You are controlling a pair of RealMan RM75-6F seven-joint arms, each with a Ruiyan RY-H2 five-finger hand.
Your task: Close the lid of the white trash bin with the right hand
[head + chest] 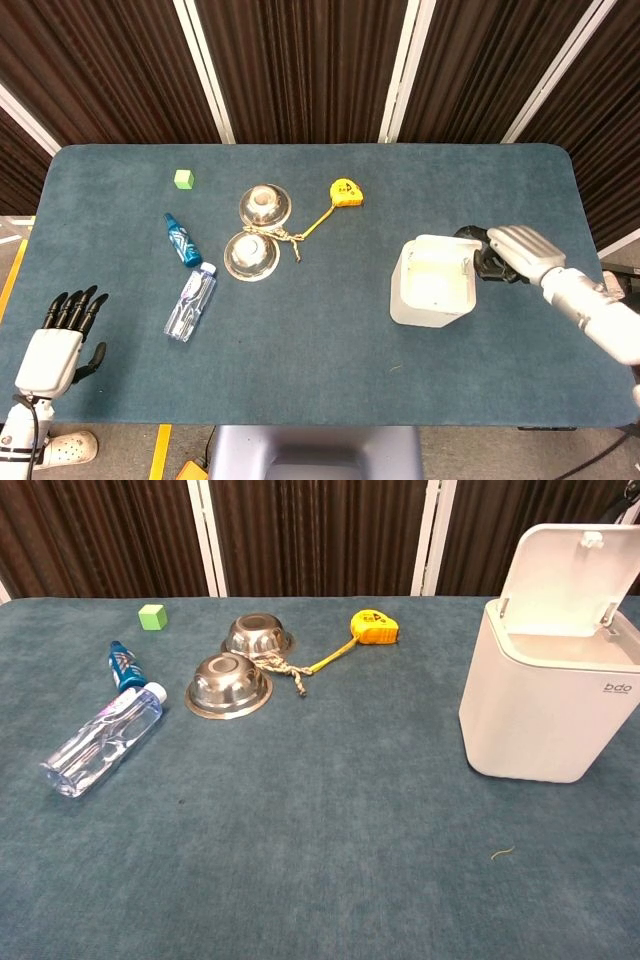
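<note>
**Op:** Right hand [510, 252] sat against the back of the white hinged lid [436, 246] of the white plastic trash bin [433, 284], on the far right part of the blue-grey felt table [330, 380]. Dark fingers [487, 266] were curled behind the lid's rear edge. It held nothing; whether the fingers actually touched the lid or hung just beside it, I could not tell from the head view. Chest view showed only a dark bit of this hand, at the top right corner behind the lid.

**Obs:** Lid state?

**Op:** Raised and tilted forward over the bin mouth, not shut. Chest view showed the lid [575, 576] leaning up from the rear hinge, with the inside of the bin [548, 695] visible beneath it.

**Obs:** Left hand?

**Op:** Left hand [58, 345] lay off the near left corner of the table, palm body pale, black fingers spread and straight, gripping nothing. Well apart from everything on the table.

**Obs:** Other items logged?

**Op:** Left half of the table: small green cube [183, 179] toward the far side; small blue bottle [182, 240] lying flat, and a clear plastic water bottle [190, 302] lying just nearer than it. Two steel bowls [258, 232] sat side by side near the centre, with a knotted bit of rope [289, 238] touching them. Yellow tape measure [345, 192] lay beyond, its tape pulled out toward the rope. All well apart from the bin.
</note>
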